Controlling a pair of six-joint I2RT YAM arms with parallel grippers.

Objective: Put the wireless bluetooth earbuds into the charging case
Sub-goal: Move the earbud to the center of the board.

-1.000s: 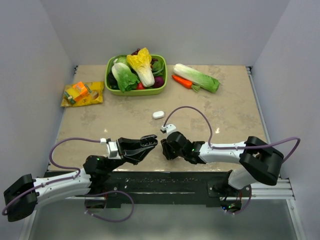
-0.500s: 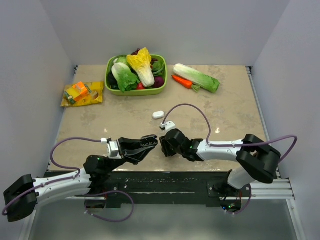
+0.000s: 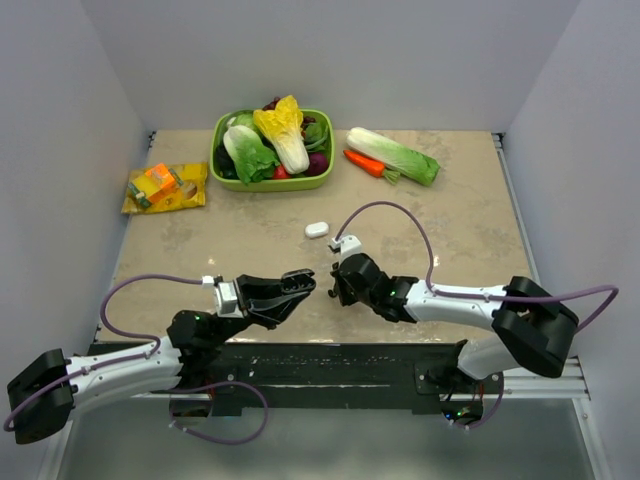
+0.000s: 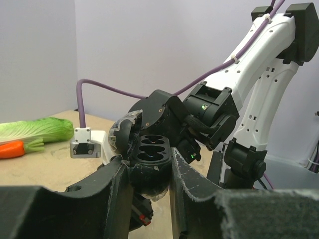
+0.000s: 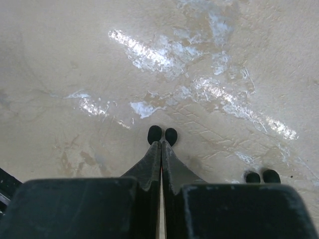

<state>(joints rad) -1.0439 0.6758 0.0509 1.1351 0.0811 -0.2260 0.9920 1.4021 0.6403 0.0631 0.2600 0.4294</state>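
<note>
Earbuds (image 5: 163,135) lie loose on the table (image 5: 75,59), neither of them in the case yet. Nearest me, one bud (image 5: 262,176) sits just to the right of my right gripper (image 5: 160,144), whose fingers are pressed together on nothing. The other bud lies dead ahead, just past the tips, so close that I cannot tell whether they touch it. Each shows as two dark lobes side by side, which I read as one bud apiece, two in all. Their long axes seem to run across my fingers' line rather than along it. By my reckoning the fingers must part and straddle the bud ahead before they can pinch it.

To the left, my left gripper (image 4: 148,172) pinches the one black case (image 4: 148,147) and holds it up off the table. Its two wells (image 4: 150,139) face upward and look empty. My right arm is plainly the nearer to both buds, and the case waits just beside it.

Mid-table lies one small white capsule (image 3: 317,229), well apart from both grippers. At the far edge stand one green bowl (image 3: 262,186) of vegetables, one loose cabbage (image 3: 392,155) with one carrot (image 3: 363,162) against it, and a yellow-and-orange snack pack (image 3: 165,186) at far left.
</note>
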